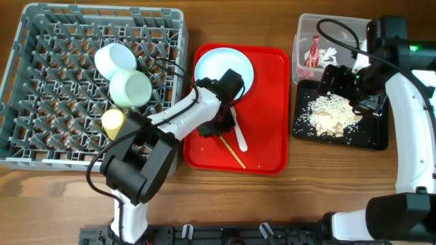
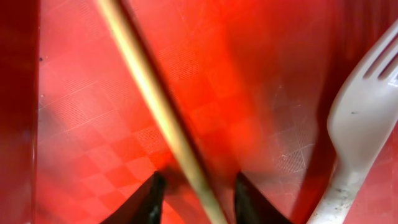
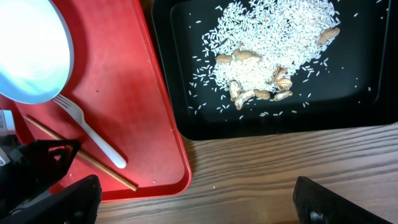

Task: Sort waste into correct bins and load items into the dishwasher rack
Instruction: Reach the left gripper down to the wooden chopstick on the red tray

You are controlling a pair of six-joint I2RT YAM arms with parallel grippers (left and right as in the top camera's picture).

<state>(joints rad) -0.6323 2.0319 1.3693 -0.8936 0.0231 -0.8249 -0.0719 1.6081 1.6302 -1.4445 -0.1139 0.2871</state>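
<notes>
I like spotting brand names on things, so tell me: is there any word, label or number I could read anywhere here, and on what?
No text can be read in any view.
Red snack wrapper in the clear tub: pale marks that may be print, too small to read.
Red tray, white fork, black tray: no lettering shows.

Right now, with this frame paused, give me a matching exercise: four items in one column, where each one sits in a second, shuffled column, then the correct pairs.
Items
1. pale blue plate
2. food scraps
3. red wrapper
4. pale green bowl

Places
A. in the clear tub
B. in the grey rack
C. on the black tray
D. on the red tray

Pairs: 1-D, 2-C, 3-A, 4-B
</notes>
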